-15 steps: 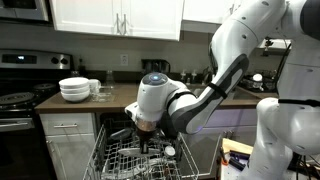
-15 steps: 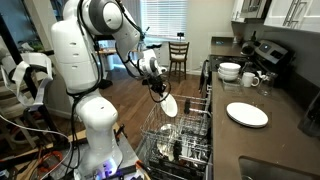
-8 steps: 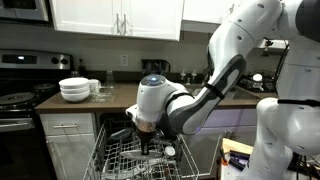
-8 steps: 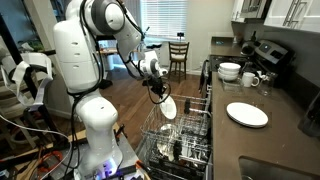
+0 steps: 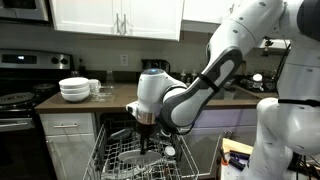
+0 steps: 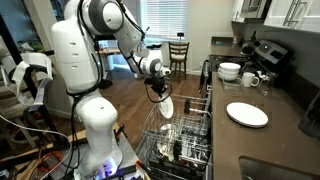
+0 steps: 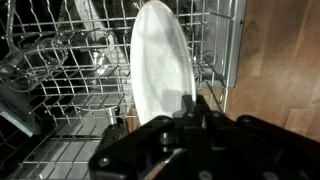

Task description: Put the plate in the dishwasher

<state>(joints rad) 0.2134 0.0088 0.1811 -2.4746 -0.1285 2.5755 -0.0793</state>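
A: Quick, where's the plate [image 6: 168, 106] rn?

B: In the gripper [image 6: 162, 94]. Claw's pinching it by the rim, one jaw on each face. Plate hangs under the claw, standing on edge w/ a slight tilt.

A: Over the dishwasher [image 6: 192, 150]?

B: Yep. It's above the rack [image 5: 130, 160], which sits out over the open door. In an exterior view the plate's toward the rack's left side, the side away from the counter [image 6: 290, 128].

A: Touching the tines?

B: Can't tell, too small from outside. In the wrist view it's a tall white oval mid-pic, w/ rack wires to its left, right & behind. The near edge disappears into the black fingers [image 7: 172, 128], so the exact contact is hidden.

A: Anything already in the rack?

B: Some items down among the wires, too blurry to name.

A: What else is around?

B: A 2nd plate [image 6: 247, 114] lies flat on the counter, well apart from the held one. The bowl stack [image 5: 75, 90] is also on the counter, left of the arm in an exterior view, w/ the stove [image 5: 15, 100] further left. A chair [image 6: 178, 55] stands far back by the window. In the wrist view there's wood floor [image 7: 285, 60] right of the rack.

A: Arm pose?

B: It reaches down from above w/ the wrist bent, claw pointing into the rack area.
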